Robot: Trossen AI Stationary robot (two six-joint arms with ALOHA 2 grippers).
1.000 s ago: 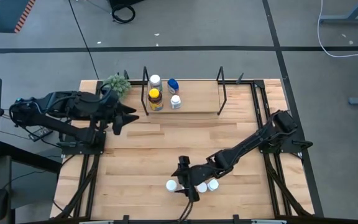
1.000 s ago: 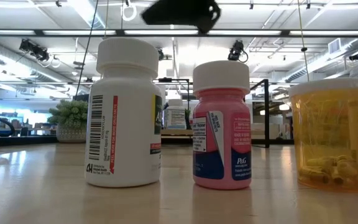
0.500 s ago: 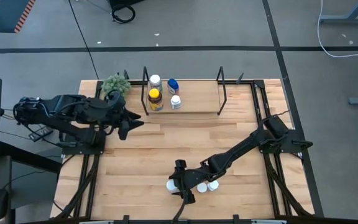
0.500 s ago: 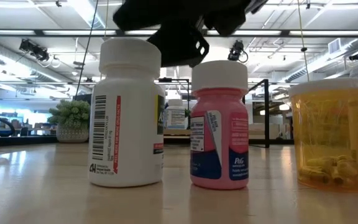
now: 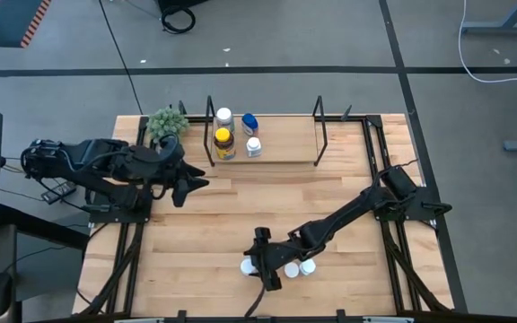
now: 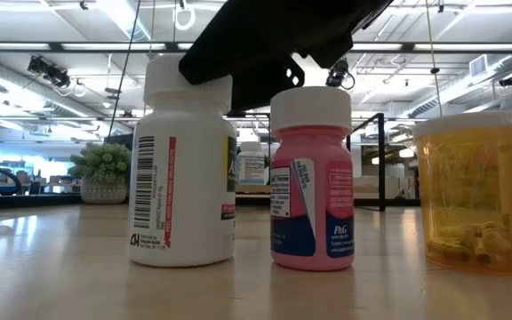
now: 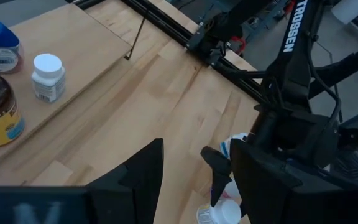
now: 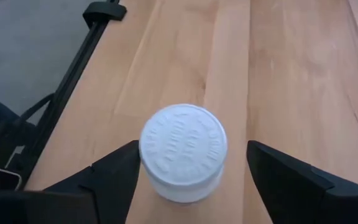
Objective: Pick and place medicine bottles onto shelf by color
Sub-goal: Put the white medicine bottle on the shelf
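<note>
Bright, even ceiling light; soft shadows.

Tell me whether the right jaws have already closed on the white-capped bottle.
No, in the right wrist view the round white bottle cap sits between the two dark jaws with a gap on the right side only.

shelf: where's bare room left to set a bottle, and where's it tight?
The shelf is bare from the small white bottle across to its right wire upright. Crowded at the left end: that bottle, amber bottle, blue bottle and another white bottle cluster there.
</note>
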